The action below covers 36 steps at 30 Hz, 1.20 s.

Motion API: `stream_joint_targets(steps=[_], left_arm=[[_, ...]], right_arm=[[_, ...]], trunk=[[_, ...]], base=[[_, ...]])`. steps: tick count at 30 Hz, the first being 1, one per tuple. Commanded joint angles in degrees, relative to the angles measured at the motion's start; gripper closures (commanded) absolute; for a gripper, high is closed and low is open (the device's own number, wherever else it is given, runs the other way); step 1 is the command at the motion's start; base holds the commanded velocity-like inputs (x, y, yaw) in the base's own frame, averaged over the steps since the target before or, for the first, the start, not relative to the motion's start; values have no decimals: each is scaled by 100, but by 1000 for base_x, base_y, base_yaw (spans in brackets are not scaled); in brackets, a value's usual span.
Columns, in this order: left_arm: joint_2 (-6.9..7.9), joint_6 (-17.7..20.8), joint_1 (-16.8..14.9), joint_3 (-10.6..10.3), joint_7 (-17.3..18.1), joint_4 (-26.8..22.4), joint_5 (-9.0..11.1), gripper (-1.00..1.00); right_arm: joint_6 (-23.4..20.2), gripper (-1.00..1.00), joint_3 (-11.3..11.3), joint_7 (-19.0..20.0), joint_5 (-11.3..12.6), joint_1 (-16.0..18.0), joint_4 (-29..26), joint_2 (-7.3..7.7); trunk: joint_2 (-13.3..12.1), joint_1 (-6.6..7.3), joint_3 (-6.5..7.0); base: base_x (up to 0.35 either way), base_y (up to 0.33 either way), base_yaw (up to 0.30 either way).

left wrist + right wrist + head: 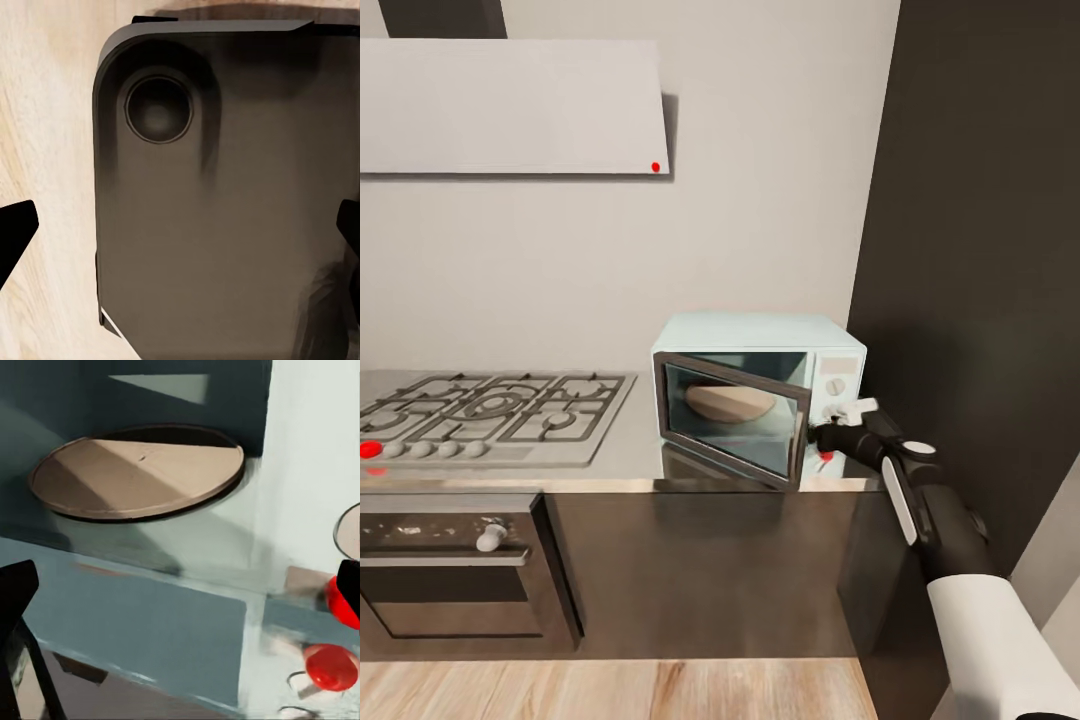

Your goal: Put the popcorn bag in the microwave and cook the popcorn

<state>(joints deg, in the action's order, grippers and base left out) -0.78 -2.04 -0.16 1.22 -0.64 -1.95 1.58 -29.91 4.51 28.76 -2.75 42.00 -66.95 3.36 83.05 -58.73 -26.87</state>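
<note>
Just beyond the spread, empty fingertips of the right gripper (838,432), the microwave (760,395) stands ajar with the turntable plate inside, so a careless push could nudge the red dot (330,666) before the door (732,418) latches.

I see even, soft lighting; the hood (510,105) casts a thin shadow on the wall right of it (renders slightly blurred, wrist views softest).

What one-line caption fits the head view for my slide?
Right gripper at the ajar door of the mint-blue microwave on the steel countertop, a tan shape inside.
</note>
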Motion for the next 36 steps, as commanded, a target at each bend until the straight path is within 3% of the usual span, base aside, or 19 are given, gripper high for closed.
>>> stream_joint_targets(steps=[1,21,31,36], left_arm=[[-1,-14,-2,9,-7,1,17,-100],[-2,-16,-2,10,-7,2,13,-100],[-1,-16,-2,10,-7,1,15,-100],[-1,-16,-2,10,-7,2,16,-100]], right_arm=[[-24,-100,8,110,-42,-66,-11,4],[-31,-100,-2,202,-24,-123,-19,1],[-46,-100,-169,789,-25,-190,-106,7],[-42,-100,-184,1365,-33,-192,-121,80]], trunk=[[3,0,-6],[3,0,-6],[3,0,-6],[3,0,-6]], base=[[0,0,0],[-80,22,0],[0,0,0],[0,0,0]])
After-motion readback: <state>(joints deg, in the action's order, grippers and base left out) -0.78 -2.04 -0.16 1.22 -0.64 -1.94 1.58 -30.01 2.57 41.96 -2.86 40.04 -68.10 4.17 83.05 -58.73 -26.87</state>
